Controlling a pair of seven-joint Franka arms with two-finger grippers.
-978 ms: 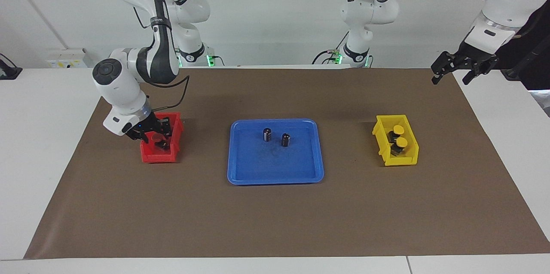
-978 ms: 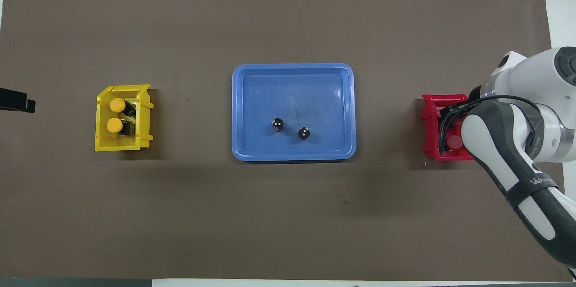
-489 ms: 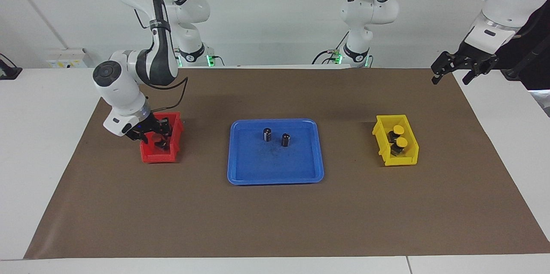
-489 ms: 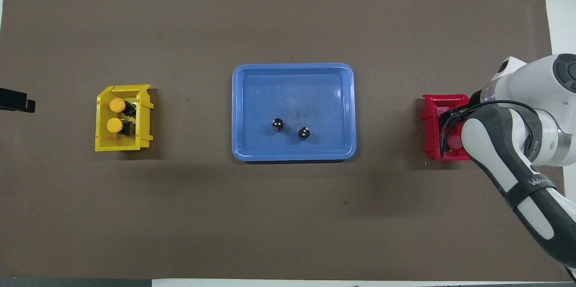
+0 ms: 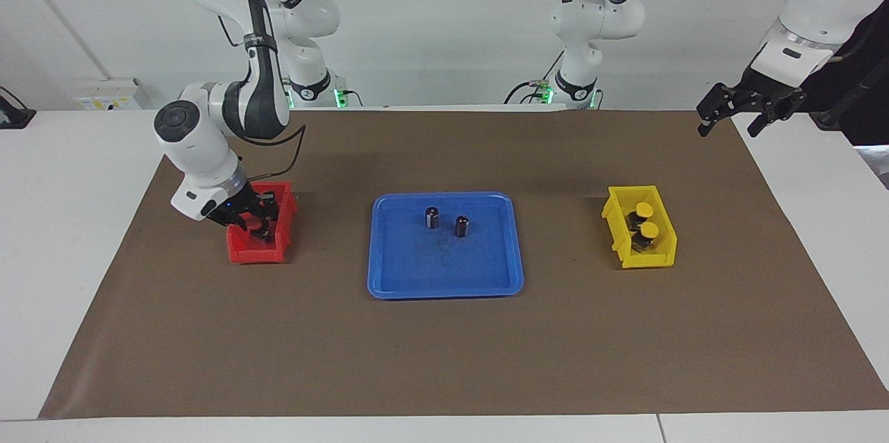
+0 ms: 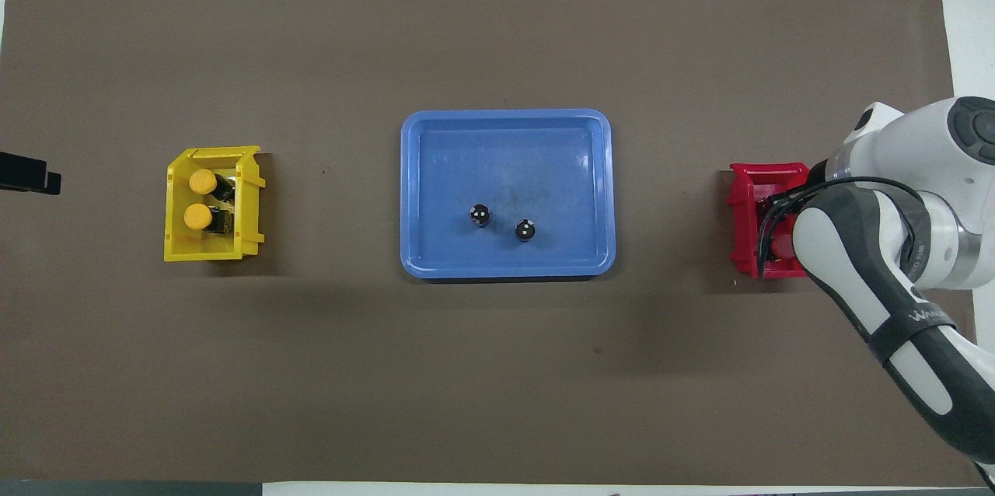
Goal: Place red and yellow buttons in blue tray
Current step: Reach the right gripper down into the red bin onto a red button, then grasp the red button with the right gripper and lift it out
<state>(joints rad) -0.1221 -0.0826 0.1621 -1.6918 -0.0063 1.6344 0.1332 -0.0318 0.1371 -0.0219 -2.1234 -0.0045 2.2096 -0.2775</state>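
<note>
Facing view: right end effector [image 5: 255, 219] is reaching into the red bin [image 5: 239, 254]; its finger spacing cannot be told, possibly closing on a red button [image 5: 256, 224]. Left end effector [image 5: 736, 112] is waiting, fingers spread, over the table [image 5: 444, 353] corner. Blue tray [image 5: 396, 283] is holding only two dark cylinders [image 5: 432, 216].

Overhead view: both yellow buttons [image 6: 202, 182] are sitting in the yellow bin [image 6: 175, 251]. No button is delivered yet; all four are remaining.

A blue tray [image 6: 507, 130] is seen at the centre of the brown mat [image 6: 466, 372]. Two dark cylinders [image 6: 480, 214] [image 6: 525, 230] stand in it toward six o'clock. A yellow bin [image 6: 177, 247] with two yellow buttons [image 6: 202, 182] [image 6: 197, 217] lies at nine o'clock, a red bin [image 6: 745, 200] at three o'clock, partly covered by the right arm [image 6: 894, 247].
</note>
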